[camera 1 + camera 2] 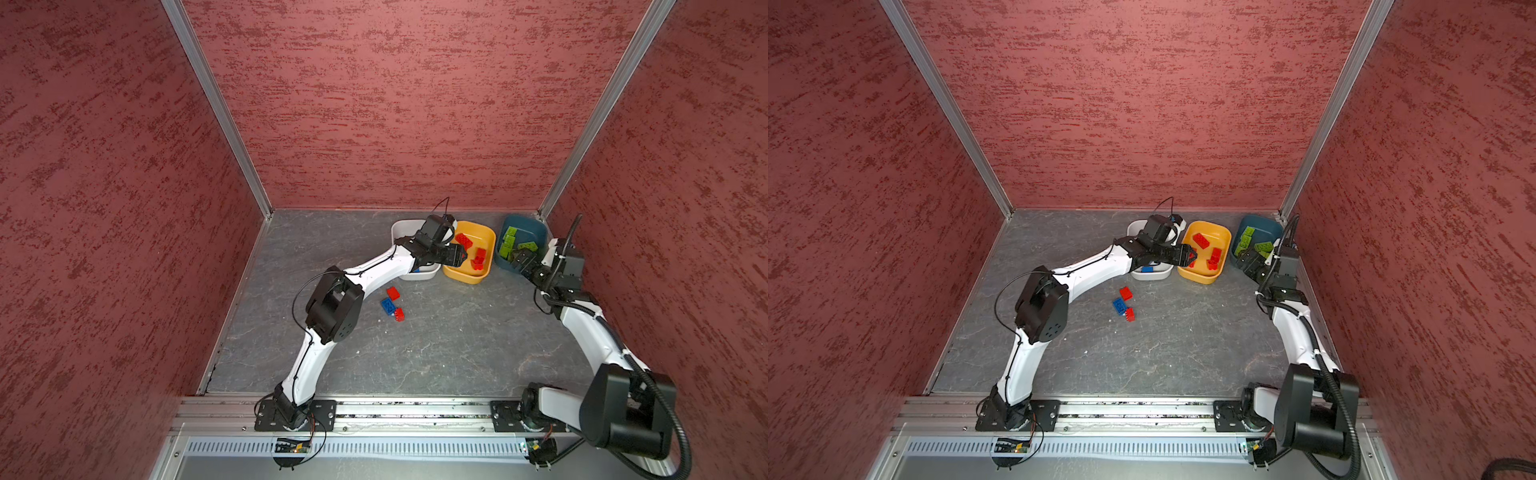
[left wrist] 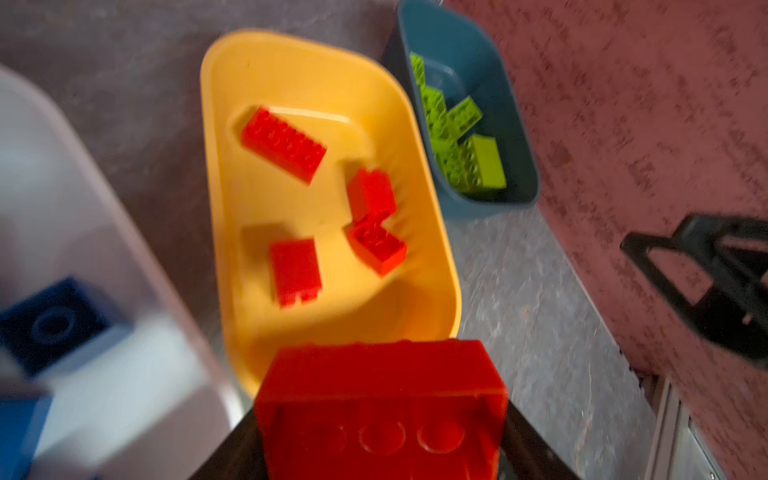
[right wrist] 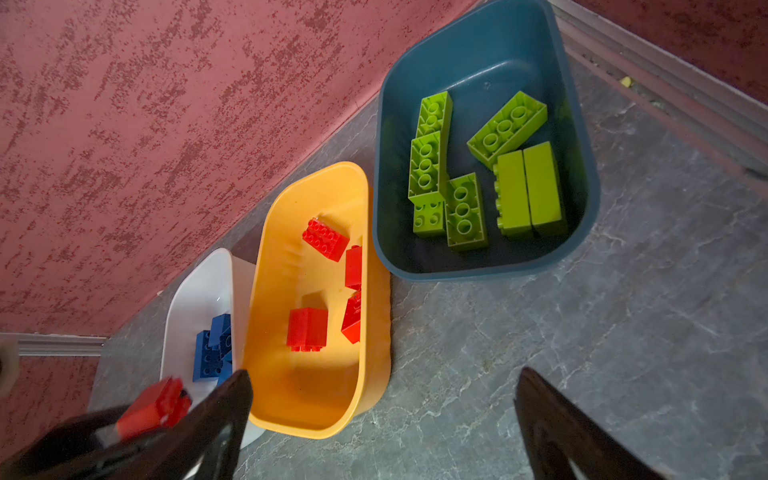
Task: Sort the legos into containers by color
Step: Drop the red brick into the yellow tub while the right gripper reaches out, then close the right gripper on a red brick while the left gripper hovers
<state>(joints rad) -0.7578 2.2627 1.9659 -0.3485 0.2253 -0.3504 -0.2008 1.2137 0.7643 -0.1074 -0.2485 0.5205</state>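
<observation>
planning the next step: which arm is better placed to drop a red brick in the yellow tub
Left. The left hand grips a red studded plastic brick at the yellow-orange plastic tub; the right hand is open, empty.

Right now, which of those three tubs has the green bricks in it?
The dark teal tub, at the right end of the row. The yellow-orange tub holds red bricks and the white tub blue bricks.
</observation>
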